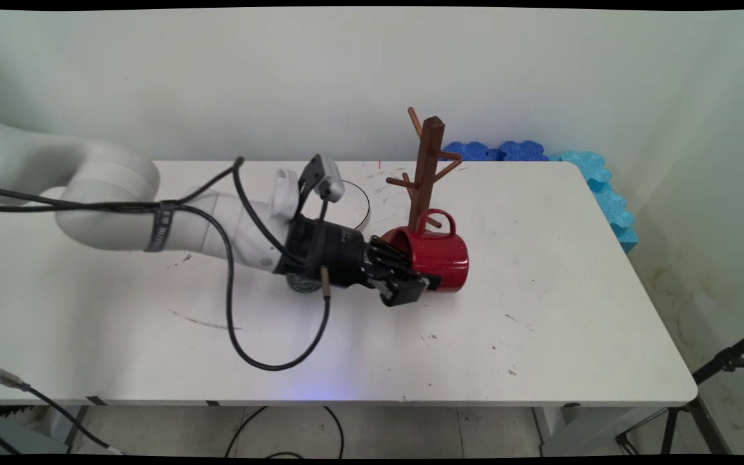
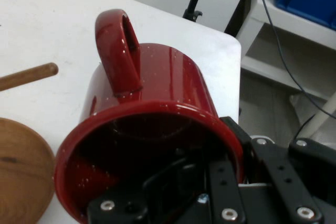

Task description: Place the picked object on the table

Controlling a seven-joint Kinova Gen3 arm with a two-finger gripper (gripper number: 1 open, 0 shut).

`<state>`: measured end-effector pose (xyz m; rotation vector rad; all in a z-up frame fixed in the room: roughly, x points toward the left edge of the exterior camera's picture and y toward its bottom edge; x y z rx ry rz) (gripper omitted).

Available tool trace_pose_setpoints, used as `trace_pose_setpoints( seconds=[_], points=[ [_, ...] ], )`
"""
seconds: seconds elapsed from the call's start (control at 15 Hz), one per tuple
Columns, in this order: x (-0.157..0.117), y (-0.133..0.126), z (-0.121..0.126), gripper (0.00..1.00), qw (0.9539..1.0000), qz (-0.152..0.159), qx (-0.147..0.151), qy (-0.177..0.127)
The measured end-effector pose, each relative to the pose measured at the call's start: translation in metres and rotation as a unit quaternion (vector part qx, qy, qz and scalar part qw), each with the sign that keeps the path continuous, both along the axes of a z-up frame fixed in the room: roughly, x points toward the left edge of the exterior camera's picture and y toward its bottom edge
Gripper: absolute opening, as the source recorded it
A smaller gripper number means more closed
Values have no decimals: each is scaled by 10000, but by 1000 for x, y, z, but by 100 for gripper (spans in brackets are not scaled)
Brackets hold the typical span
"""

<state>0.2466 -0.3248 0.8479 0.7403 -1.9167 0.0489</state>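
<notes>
A red mug lies tilted on its side with its handle pointing up, right in front of the brown wooden mug tree. My gripper is shut on the mug's rim. In the hand view one finger reaches inside the red mug and the other presses on the outside wall. The mug tree's round base and one peg show at the left. Whether the mug touches the table I cannot tell.
A dark round object is half hidden under the wrist. A thin circle is drawn on the table behind the arm. Blue foam pieces line the far right corner. A black tripod stands off the table's right edge.
</notes>
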Motion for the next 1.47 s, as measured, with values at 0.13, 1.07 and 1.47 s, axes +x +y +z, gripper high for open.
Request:
trace_pose_setpoints(
  seconds=[0.13, 1.07, 1.47],
  points=[
    [6, 1, 9, 0, 9999, -32, -53, -118],
    [43, 16, 59, 0, 9902, -745, -214, -1165],
    [54, 21, 83, 0, 9712, -1127, -280, -2082]
  ],
)
